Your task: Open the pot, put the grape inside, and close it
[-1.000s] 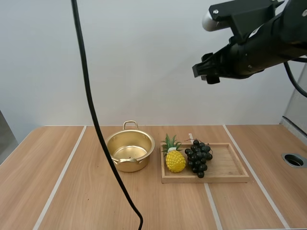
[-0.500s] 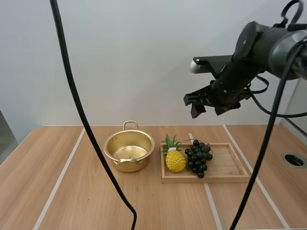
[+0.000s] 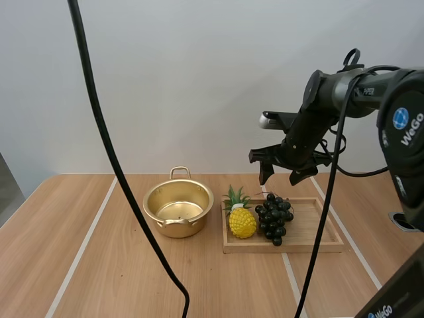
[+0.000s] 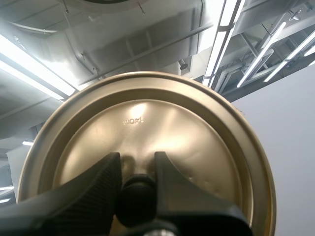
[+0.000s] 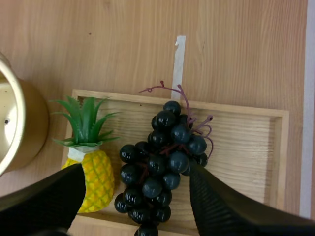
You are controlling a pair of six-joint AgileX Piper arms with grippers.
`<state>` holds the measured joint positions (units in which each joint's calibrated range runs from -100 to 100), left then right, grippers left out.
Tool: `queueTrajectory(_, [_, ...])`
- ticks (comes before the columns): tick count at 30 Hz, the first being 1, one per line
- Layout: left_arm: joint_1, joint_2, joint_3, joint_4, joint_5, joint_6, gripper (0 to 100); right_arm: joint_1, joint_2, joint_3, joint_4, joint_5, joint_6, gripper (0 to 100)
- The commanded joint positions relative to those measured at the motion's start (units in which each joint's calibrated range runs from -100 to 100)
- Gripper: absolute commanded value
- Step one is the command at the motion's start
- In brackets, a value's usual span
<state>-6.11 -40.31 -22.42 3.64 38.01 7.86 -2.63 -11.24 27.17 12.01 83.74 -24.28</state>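
**"WeGo" twice on the arm, a faint stamp on the lid**

The glossy black casing of the right arm point(image 3: 401, 142) carries a round blue badge with the white word "WeGo" beside it. Lower down, at the near right edge of the high view, another black arm segment point(image 3: 397, 301) shows the same white "WeGo" next to a blue badge. The top of the golden round metal lid point(image 4: 147, 142) bears a small embossed stamp of a few letters, too faint to read with certainty.

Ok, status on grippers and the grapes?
Left gripper shut on lid knob. Right gripper open, above grapes on tray. Pot open, empty. Pineapple beside grapes.
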Motion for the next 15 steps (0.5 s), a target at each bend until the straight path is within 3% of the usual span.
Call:
queueTrajectory(1, [0.05, -0.3, -0.3, 0.9, -1.1, -0.6, 0, -0.2, 2.1, -0.4, 0.2, -1.4, 1.9, 100])
queueTrajectory(15, [0.05, -0.3, -0.3, 0.9, 3.5, -0.6, 0, -0.2, 9.5, 3.1, 0.1, -12.8, 3.0, 100])
